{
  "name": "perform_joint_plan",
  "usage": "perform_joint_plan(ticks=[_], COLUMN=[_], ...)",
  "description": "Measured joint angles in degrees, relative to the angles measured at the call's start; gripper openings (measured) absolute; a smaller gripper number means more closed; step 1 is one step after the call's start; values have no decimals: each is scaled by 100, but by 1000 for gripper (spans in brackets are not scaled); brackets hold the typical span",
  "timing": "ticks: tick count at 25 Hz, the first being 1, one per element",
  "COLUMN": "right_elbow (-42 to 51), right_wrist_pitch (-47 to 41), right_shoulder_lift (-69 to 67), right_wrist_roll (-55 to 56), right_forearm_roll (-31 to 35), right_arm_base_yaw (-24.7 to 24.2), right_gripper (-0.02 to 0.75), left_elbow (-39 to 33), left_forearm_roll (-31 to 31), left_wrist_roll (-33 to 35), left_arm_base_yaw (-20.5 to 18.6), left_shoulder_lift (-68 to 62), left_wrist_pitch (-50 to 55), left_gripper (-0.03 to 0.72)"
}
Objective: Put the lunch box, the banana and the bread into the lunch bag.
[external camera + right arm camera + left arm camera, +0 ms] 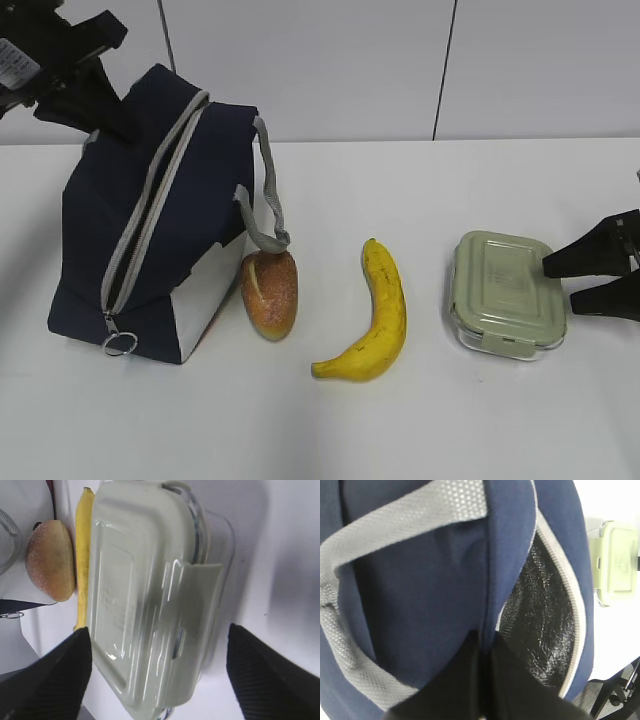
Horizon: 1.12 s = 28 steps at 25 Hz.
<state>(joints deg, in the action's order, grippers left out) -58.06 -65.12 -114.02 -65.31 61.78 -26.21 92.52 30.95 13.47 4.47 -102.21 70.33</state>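
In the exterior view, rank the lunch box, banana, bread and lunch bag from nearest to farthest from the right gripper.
From the right gripper, open at the right edge:
1. Lunch box, right at its fingertips.
2. Banana, at the centre.
3. Bread, left of the banana, beside the bag.
4. Lunch bag, far left, pinched at its top by the left gripper.

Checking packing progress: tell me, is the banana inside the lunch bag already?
No, the banana lies on the table between bread and lunch box.

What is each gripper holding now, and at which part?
The left gripper is shut on the lunch bag, pinching its top fabric beside the zipper opening. The right gripper is open around the lunch box, holding nothing.
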Motion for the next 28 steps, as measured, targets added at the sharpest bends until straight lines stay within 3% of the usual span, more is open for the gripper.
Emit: perform_joint_plan(ticks=[21, 28], right_elbow=[-30, -43], right_wrist_pitch=[114, 93], right_shoulder_lift=[-481, -481], right_wrist_roll=[-213, -213], right_forearm_roll=[245, 385], right_arm_base_yaw=[272, 272], right_gripper=[581, 405], left_elbow=[0, 0], left_forearm_roll=[0, 0], left_wrist_roll=[0, 0], left_arm_base_yaw=[0, 0], left_shoulder_lift=[0, 0], left_wrist_pitch=[4, 4], left_gripper=[0, 0])
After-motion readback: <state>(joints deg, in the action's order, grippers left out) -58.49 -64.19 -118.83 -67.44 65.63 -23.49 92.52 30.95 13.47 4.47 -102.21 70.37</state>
